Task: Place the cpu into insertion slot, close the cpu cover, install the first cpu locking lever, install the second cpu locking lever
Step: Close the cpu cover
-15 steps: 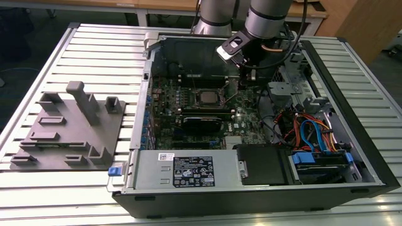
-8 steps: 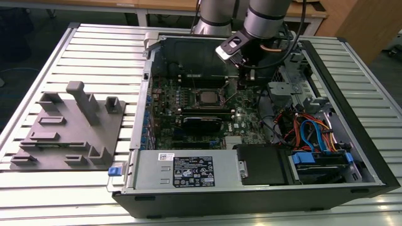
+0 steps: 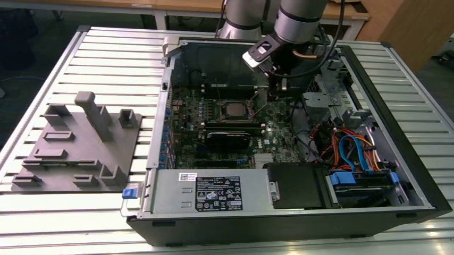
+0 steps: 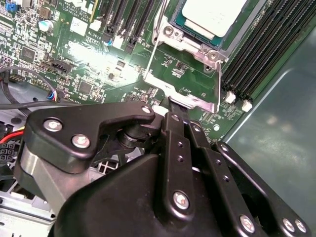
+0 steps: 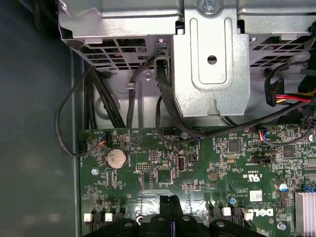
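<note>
Cpu [image 4: 212, 15]: sat silvery side up in the insertion slot [image 3: 216, 110], just above the middle of the exterior frame. Not covered by the cpu cover [image 4: 195, 43], swung open, with the cpu's top bare. Neighboured by the open cover's two thin arms running out to its silvery free edge beyond the slot. Met at that edge by the gripper [image 4: 170, 105]: fingers [image 5: 166, 210] pressed together, seam to seam in the first wrist view, with nothing seen between them; tips touching the cover's rim or just shy of it, could not tell which. Bordered by long black memory slots [image 4: 256, 64] on the green motherboard [image 3: 186, 114]. Reached from the upper middle of the exterior frame by the arm [image 3: 298, 21], angled down into the open case [image 3: 284, 226]. Found, farther out on the board in the first wrist view, a coin cell [image 5: 116, 157], and past the board's edge a grey steel bracket [image 5: 210, 69] with black cables [image 5: 66, 123] looping beside it. Saw blue and orange wires [image 3: 351, 151] at the lower right of the exterior frame and a labelled grey box [image 3: 212, 194] along the case's lower wall. Noted, at the exterior view's left, a grey fixture plate [image 3: 78, 154] with upright blocks on the slatted table [image 3: 106, 58].
</note>
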